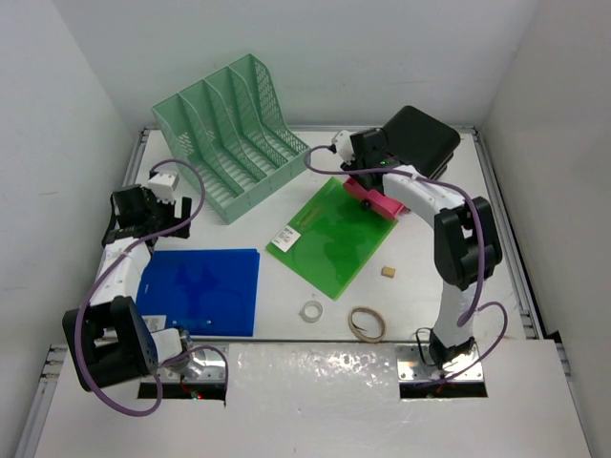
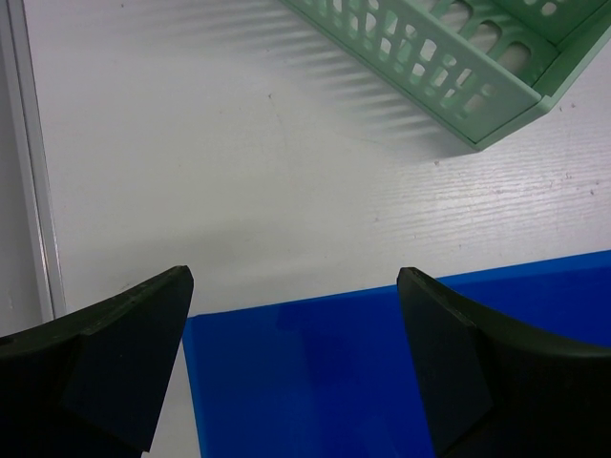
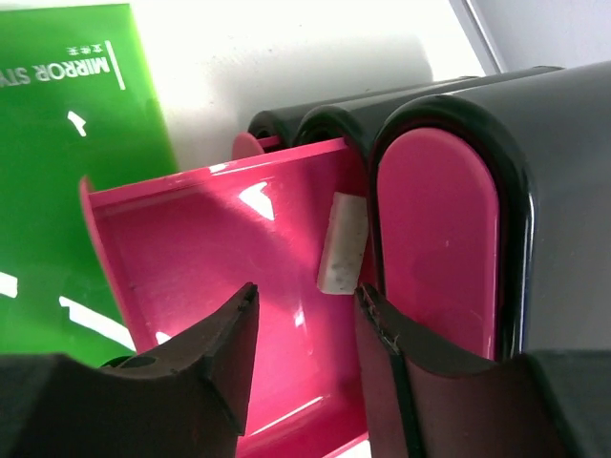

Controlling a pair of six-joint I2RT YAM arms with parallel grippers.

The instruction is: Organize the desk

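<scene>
The white desk holds a black drawer unit at the back right, its pink drawer pulled out. A small white eraser lies inside the drawer against the unit's front. My right gripper hovers just above the drawer, jaws apart with nothing between them; the eraser sits just past the fingertips. At the left, my left gripper is wide open and empty over the far corner of a blue folder.
A mint-green mesh file rack stands at the back left. A green sheet lies mid-desk, its corner under the pink drawer. A tape ring, a small white ring and a tan block lie near the front.
</scene>
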